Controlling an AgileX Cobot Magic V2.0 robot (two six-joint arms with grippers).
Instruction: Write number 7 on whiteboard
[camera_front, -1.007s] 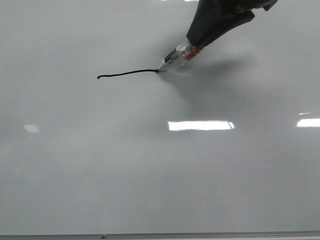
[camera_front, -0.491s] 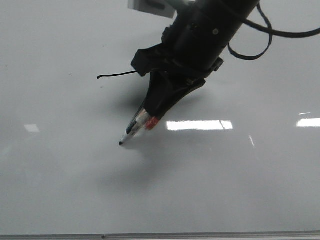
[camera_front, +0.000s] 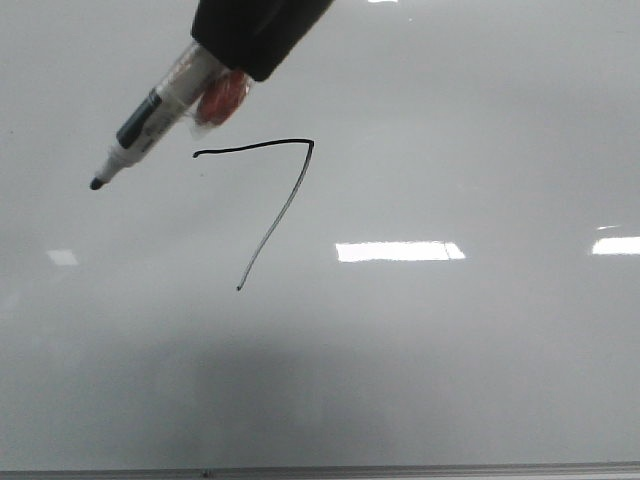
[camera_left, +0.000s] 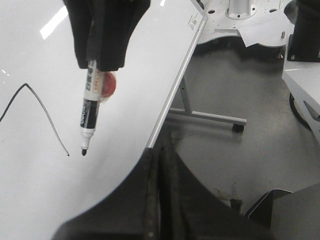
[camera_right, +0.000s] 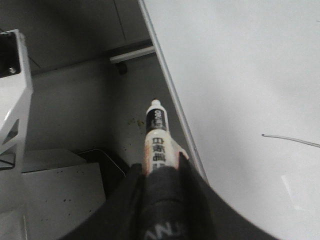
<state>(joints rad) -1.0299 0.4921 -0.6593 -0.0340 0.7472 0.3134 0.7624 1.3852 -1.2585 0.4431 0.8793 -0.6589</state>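
Observation:
The number 7 stands in thin black line on the whiteboard, a wavy top stroke joined to a long slant. My right gripper comes in from the top of the front view, shut on a clear-barrelled black marker. The marker's tip points down-left, just left of where the top stroke starts, and looks lifted off the board. The left wrist view shows the same marker beside the 7. My left gripper is shut with nothing in it, at the board's edge.
A grey metal strip runs along the board's near edge. Bright light reflections lie on the glossy surface. Past the board's side are its stand leg with a caster on the grey floor, and a white frame.
The marker went from the end of the top stroke down to the foot of the slant. It now sits up and to the left, and the whole diagonal stroke shows.

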